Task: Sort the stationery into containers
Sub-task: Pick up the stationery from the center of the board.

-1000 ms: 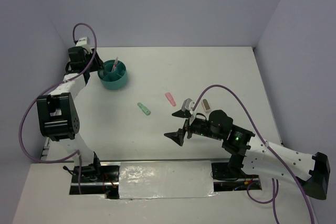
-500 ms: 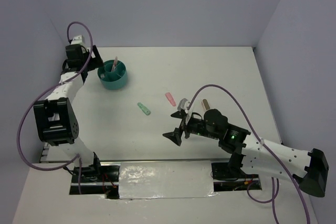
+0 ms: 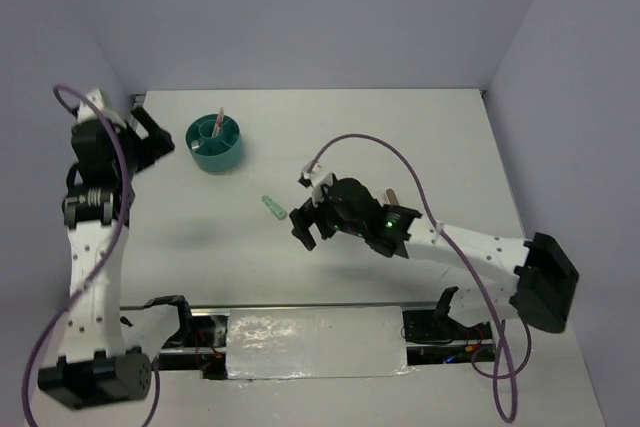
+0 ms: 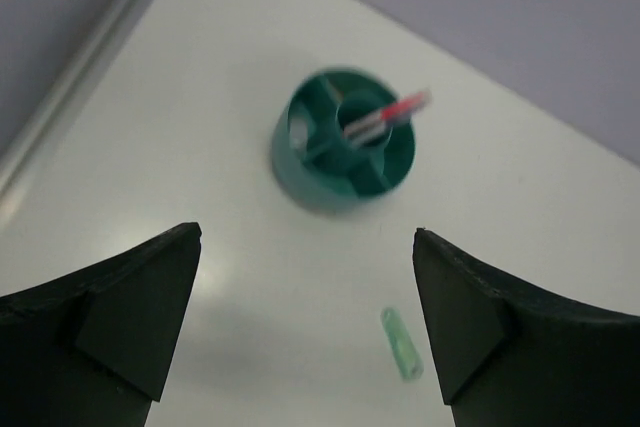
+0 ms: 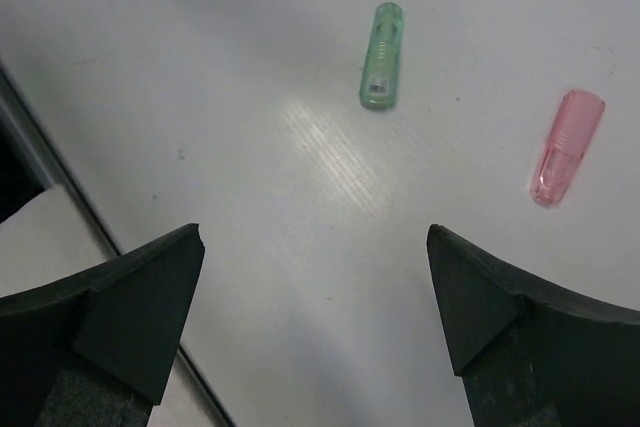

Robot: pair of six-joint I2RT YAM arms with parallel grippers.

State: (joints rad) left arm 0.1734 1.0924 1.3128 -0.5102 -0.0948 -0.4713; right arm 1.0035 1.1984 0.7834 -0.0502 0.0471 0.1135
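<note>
Mint-green eraser (image 5: 381,70), pink eraser (image 5: 566,145) on bench (image 5: 250,77) below my spread right claw (image 5: 315,237), my left claw (image 4: 305,237) likewise spread, facing teal organizer (image 4: 310,185)

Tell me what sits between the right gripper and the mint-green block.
Nothing: in the right wrist view, only bare table runs from the right gripper to the mint-green block. The pink block lies off to one side.
</note>
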